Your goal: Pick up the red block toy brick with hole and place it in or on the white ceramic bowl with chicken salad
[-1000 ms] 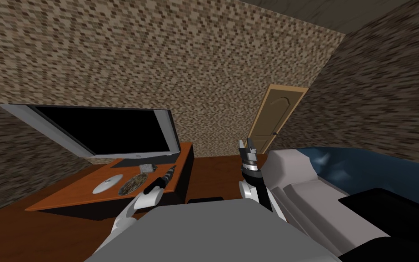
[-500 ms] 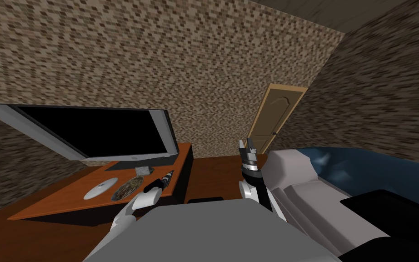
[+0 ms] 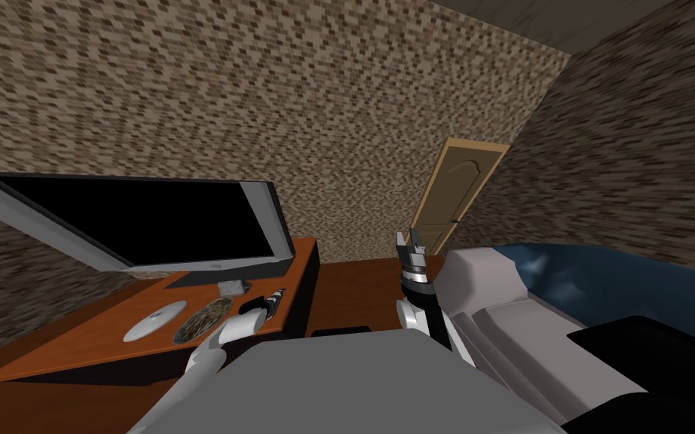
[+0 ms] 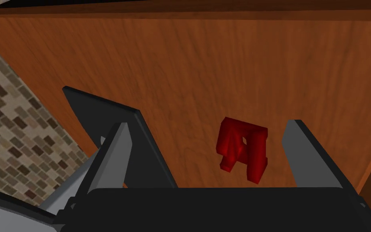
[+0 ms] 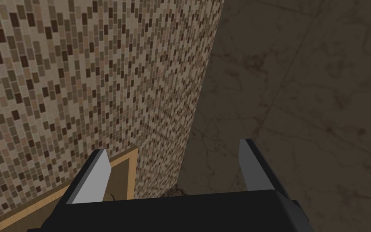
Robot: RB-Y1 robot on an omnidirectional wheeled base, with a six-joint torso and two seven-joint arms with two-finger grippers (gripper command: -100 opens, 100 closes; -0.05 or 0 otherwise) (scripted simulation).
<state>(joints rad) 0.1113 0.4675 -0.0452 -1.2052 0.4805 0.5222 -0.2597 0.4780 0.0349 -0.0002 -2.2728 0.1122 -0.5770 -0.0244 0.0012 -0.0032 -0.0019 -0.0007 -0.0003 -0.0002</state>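
The red toy brick with a hole (image 4: 243, 149) lies on the orange-brown wooden cabinet top (image 4: 205, 68). My left gripper (image 4: 209, 155) is open above it, and the brick sits nearer one finger (image 4: 303, 153) than the other; nothing touches it. In the head view the left gripper (image 3: 273, 298) hangs over the cabinet's near right part. The round bowl with mottled brown salad (image 3: 203, 319) stands just left of that hand. My right gripper (image 3: 410, 241) is raised in the middle, fingers open and empty (image 5: 174, 169).
A big flat television (image 3: 135, 222) stands at the back of the cabinet (image 3: 75, 346). A white oval dish (image 3: 155, 322) lies left of the bowl, a small grey box (image 3: 233, 287) behind it. A white and blue bed (image 3: 534, 301) is at the right, a wooden door (image 3: 459, 196) beyond.
In the head view the cabinet and television sit further left and lower: my own move. The left hand has sunk a little toward the cabinet top. The right arm is unchanged.
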